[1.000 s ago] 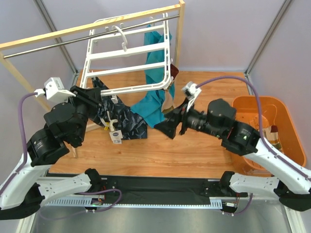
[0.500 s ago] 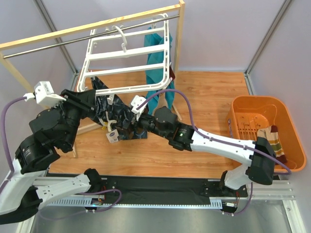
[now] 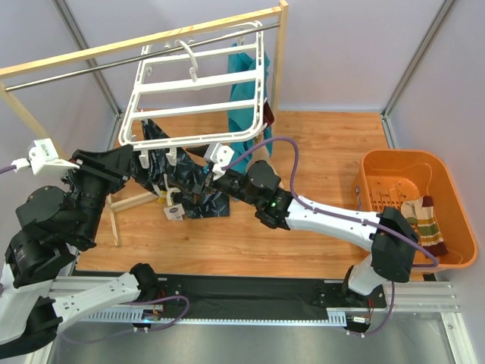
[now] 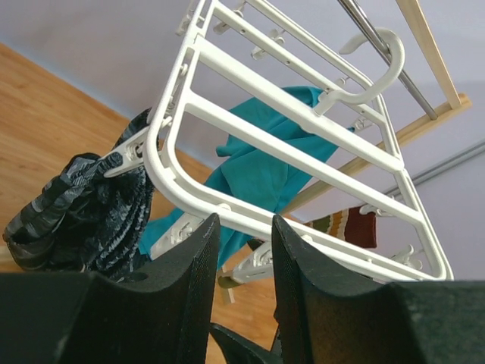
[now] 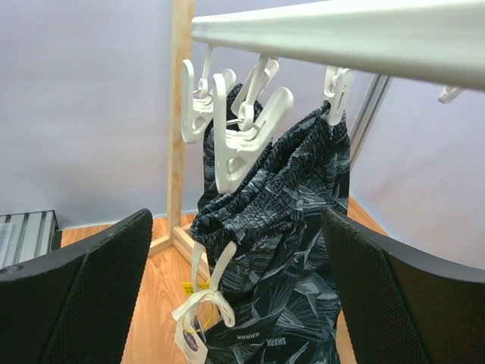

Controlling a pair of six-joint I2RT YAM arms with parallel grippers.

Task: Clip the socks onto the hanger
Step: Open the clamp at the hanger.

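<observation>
Right pincer (image 5: 239, 296): fingers spread wide, empty, facing the dark patterned cloth (image 5: 284, 250) clipped under the hanger (image 3: 198, 85). Left pincer (image 4: 241, 292): narrow gap, nothing held, pointing up at the hanger's near-left corner. One striped sock (image 3: 426, 225) lies inside the orange basket (image 3: 455, 189), far right on the tabletop (image 3: 318, 144)

navy cloth (image 3: 186, 182); teal cloth (image 3: 244, 91); orange basket (image 3: 386, 165)
</observation>
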